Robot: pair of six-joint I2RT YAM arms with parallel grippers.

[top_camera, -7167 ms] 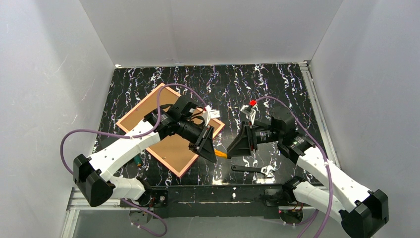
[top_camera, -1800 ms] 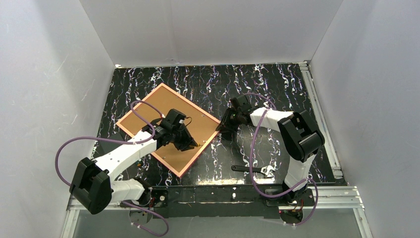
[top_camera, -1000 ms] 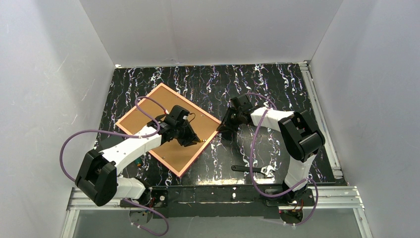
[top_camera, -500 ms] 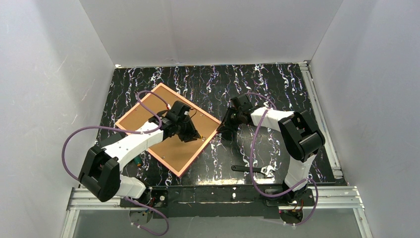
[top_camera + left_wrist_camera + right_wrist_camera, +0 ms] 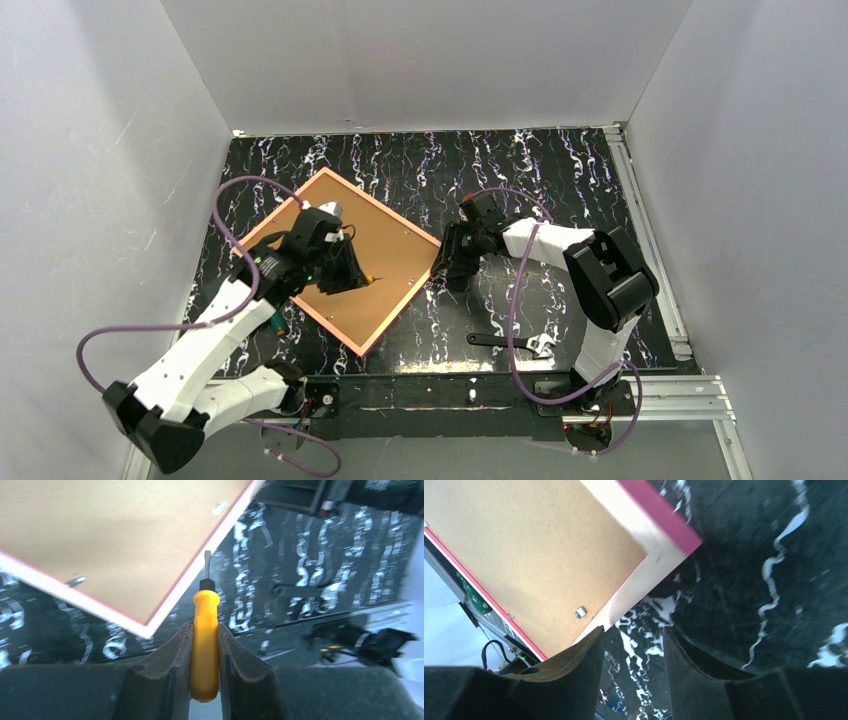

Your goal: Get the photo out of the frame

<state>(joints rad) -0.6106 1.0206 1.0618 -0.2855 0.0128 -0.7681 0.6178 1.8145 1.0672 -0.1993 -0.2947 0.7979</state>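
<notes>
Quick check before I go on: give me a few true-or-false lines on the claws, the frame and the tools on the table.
1. The left claw grips a yellow-handled screwdriver. True.
2. The frame lies picture side up. False: its brown back panel faces up.
3. The right claw is clamped on the frame's corner. False: it is open beside that corner, with only table showing between its fingers.
4. A wrench lies on the table near the arms' bases. True.
</notes>
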